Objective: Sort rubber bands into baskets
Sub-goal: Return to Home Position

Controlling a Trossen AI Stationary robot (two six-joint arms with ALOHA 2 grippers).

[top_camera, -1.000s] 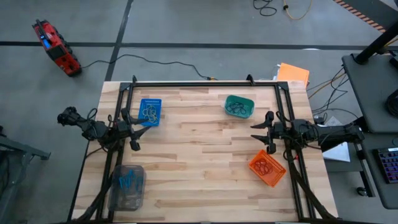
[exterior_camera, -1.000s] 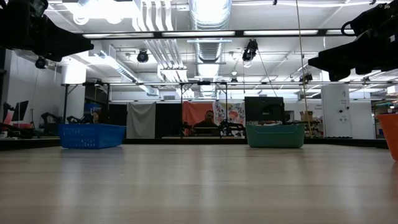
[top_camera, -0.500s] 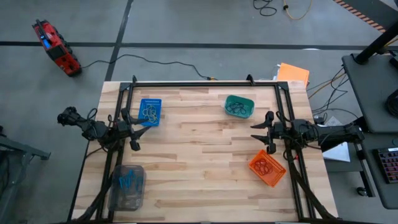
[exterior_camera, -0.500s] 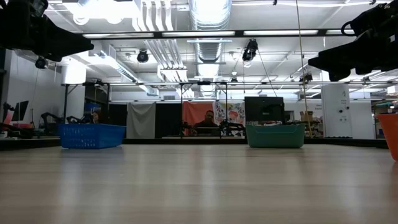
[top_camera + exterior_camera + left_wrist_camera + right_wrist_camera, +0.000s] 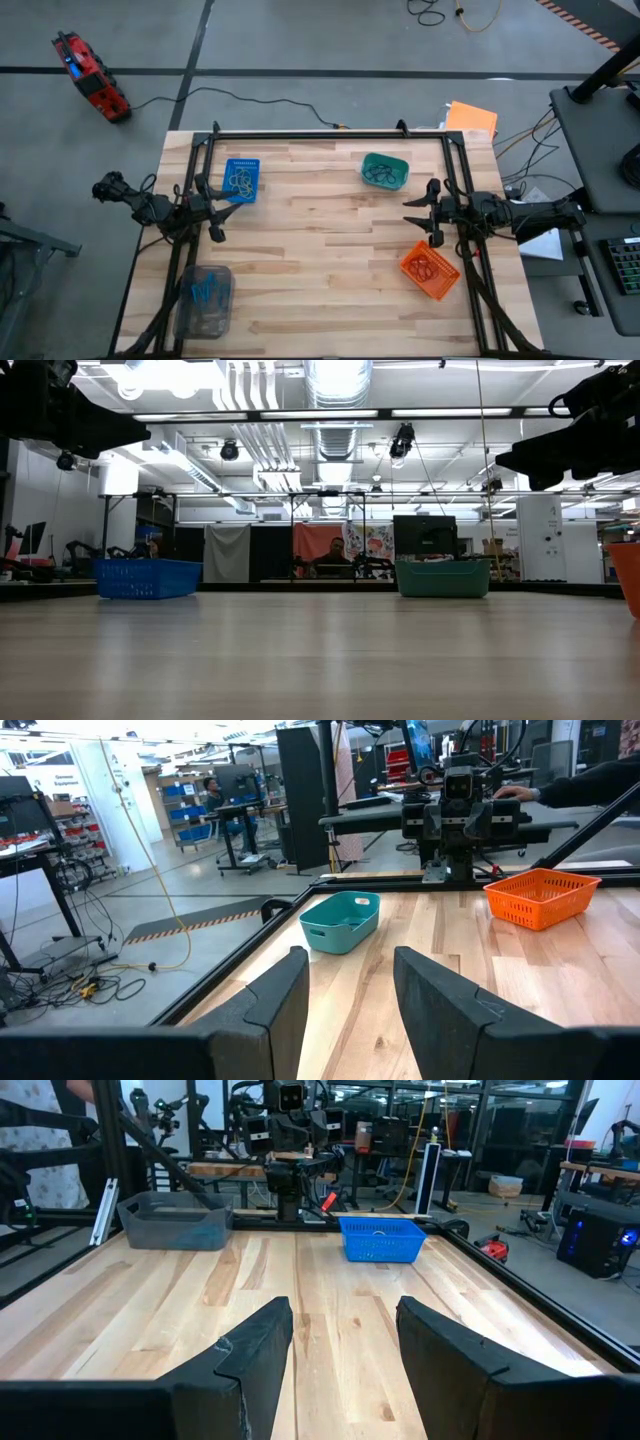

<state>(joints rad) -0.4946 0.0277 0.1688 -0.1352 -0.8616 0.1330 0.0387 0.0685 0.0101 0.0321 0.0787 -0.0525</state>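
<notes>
Four baskets stand on the wooden table: a blue perforated one [image 5: 241, 179] at the far left, a teal rounded one [image 5: 385, 170] at the far right, an orange mesh one [image 5: 430, 270] at the near right, a clear-grey one [image 5: 205, 300] at the near left. Rubber bands lie inside them: dark ones in the teal basket [image 5: 382, 175], dark ones in the orange basket [image 5: 424, 267], blue ones in the clear-grey basket [image 5: 200, 291], some in the blue basket [image 5: 240, 181]. My left gripper [image 5: 218, 208] is open and empty at the left side. My right gripper [image 5: 425, 215] is open and empty at the right side.
A black frame [image 5: 330, 134] runs along the table's far edge and sides. The middle of the table [image 5: 320, 250] is bare wood. A flat orange sheet [image 5: 472, 118] lies beyond the far right corner. A person sits in the room behind the table [image 5: 333, 557].
</notes>
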